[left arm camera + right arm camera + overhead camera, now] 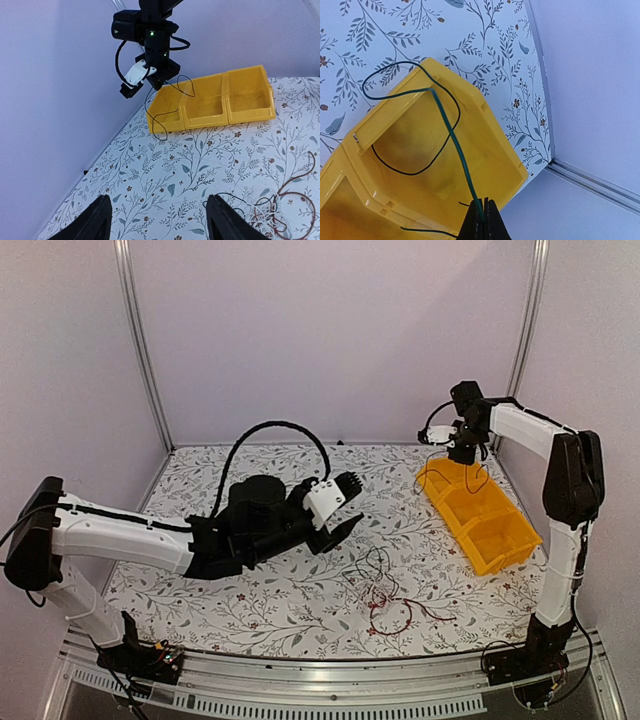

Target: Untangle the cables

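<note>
A tangle of thin black, red and white cables (385, 595) lies on the floral table near the front centre; it also shows in the left wrist view (280, 210). My right gripper (482, 220) is shut on one thin dark cable (463, 160), which hangs in loops into the end compartment of the yellow bin (485, 145). In the top view this gripper (462, 452) hovers over the bin's far end (432, 478). My left gripper (345, 505) is open and empty, held above the table left of the tangle, with its fingers (95, 220) wide apart.
The yellow bin (250, 117) has three compartments and stands at the right side of the table. The held cable's loop (160, 139) hangs over the bin's long side wall. Walls and metal posts close in the back and the sides.
</note>
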Robot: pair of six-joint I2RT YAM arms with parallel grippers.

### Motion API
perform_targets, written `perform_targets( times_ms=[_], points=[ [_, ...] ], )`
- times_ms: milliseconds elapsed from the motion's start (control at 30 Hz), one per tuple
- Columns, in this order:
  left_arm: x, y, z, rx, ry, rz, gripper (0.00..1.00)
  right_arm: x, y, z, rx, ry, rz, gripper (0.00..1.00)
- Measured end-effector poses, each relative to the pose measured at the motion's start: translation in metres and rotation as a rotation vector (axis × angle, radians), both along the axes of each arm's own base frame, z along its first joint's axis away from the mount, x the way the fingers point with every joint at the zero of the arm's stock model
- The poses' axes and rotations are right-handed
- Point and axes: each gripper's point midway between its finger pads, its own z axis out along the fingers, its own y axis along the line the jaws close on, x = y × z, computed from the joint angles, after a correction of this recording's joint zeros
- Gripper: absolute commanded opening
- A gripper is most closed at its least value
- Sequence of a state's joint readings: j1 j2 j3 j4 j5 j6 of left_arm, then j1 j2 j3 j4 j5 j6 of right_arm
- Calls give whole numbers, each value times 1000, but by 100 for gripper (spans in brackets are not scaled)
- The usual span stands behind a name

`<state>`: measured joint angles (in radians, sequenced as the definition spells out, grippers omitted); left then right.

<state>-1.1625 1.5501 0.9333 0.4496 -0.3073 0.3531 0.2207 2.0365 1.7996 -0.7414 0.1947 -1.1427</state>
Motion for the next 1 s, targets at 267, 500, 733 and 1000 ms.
perform_targets(
  times_ms=[267,500,733,1000],
  points=[
    [0,0,-1,2,1,0,66,34,9,29,25,-151,25,0],
    [0,-2,-6,13,5,-2,66,46,14,42,47,-221,35,0],
    [-1,-2,-7,15,5,-2,66,43,6,20,44,-191,17,0],
    [-2,-3,-7,23,-5,-1,66,34,-36,-13,28,-115,-58,0]
  ],
)
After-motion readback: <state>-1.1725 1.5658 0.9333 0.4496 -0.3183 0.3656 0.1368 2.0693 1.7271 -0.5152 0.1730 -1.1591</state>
